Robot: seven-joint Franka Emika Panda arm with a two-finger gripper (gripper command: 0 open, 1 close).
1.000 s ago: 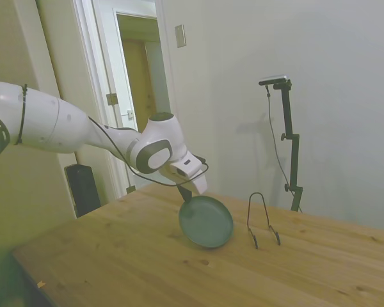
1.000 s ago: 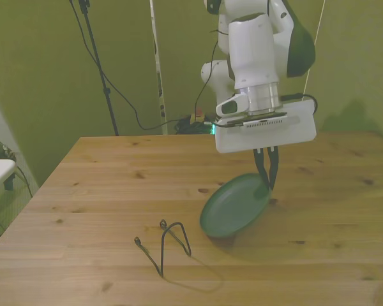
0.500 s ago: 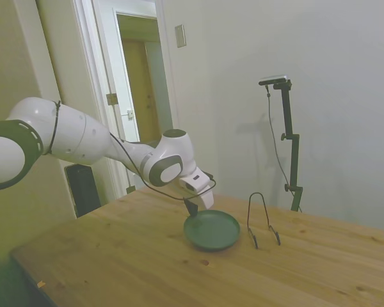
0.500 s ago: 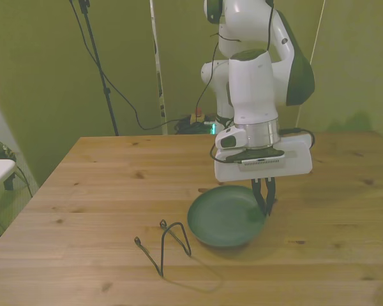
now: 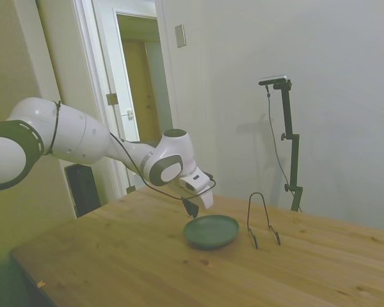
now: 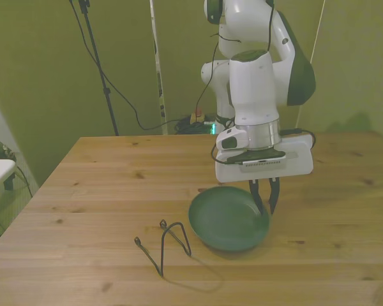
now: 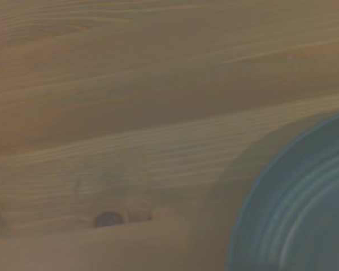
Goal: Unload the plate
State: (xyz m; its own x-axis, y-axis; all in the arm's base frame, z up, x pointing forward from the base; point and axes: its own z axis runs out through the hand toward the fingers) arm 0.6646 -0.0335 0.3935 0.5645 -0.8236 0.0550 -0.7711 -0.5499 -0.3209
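Your gripper (image 6: 263, 199) stands parted astride the rim of the plate (image 6: 228, 217), lying flat right of the wire stand (image 6: 165, 245).

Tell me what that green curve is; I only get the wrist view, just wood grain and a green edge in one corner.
Observer: It is a round dark green plate, lying flat on the wooden table.
Visitor: Is the robot holding it?
Observer: No. The front view shows the hand open, its two fingers apart by the plate's rim on the front view's right.
Visitor: Anything else on the table?
Observer: A thin black wire stand stands beside the plate, on the front view's left; the side view shows a gap between them.
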